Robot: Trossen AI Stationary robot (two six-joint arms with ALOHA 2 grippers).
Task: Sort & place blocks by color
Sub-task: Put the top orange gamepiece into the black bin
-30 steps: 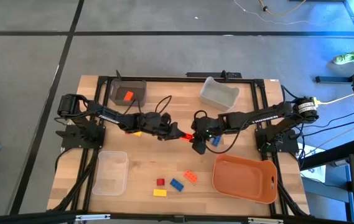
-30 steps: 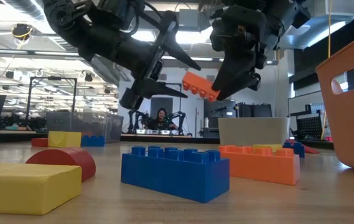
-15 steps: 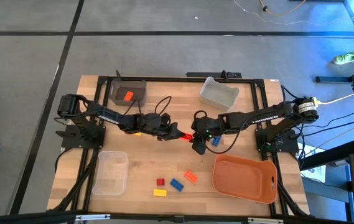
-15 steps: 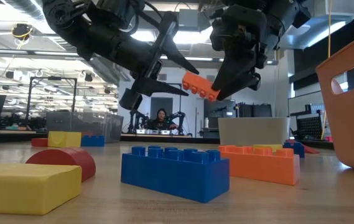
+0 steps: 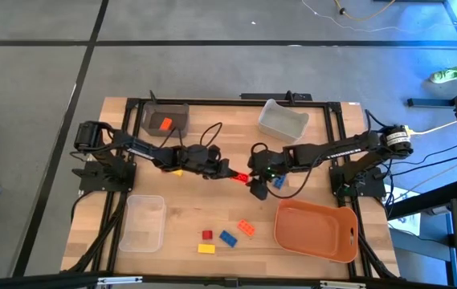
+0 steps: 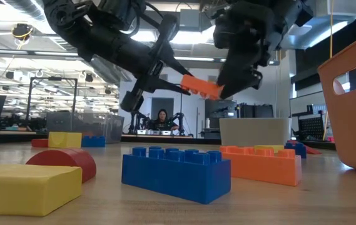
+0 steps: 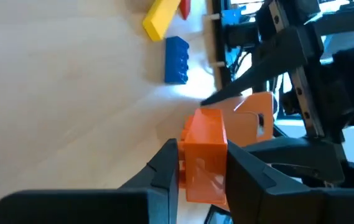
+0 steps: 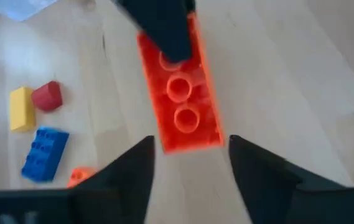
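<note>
- Over the table, high view: no brand, label or writing can be read. The left gripper (image 5: pixel 226 171) and right gripper (image 5: pixel 254 183) meet near the table's middle with an orange block (image 5: pixel 241 177) between them. Against the frames a second earlier, both arms stand almost as they did; the left fingertips now reach the block. A grey bin (image 5: pixel 165 119) at the back left holds one orange piece (image 5: pixel 164 124). A pale bin (image 5: pixel 283 120) at the back, a clear bin (image 5: pixel 144 222) at the front left and an orange tray (image 5: pixel 317 231) at the front right show nothing inside. Loose blocks lie at the front: red (image 5: pixel 207 234), blue (image 5: pixel 228 238), orange (image 5: pixel 246 228), yellow (image 5: pixel 206 249).
- Low view: the orange block is held in the air, well above the table. It now sits nearly level, where before it tilted, and the left fingers have closed in on its end. The right gripper's fingers are opening around the other end.
- Left wrist view: the left fingers (image 7: pixel 164 167) stand narrowly parted, one on each side of the block.
- Right wrist view: the right fingers (image 8: pixel 133 165) flank the block's near end, set wider than it; a dark fingertip overlaps its far end.
</note>
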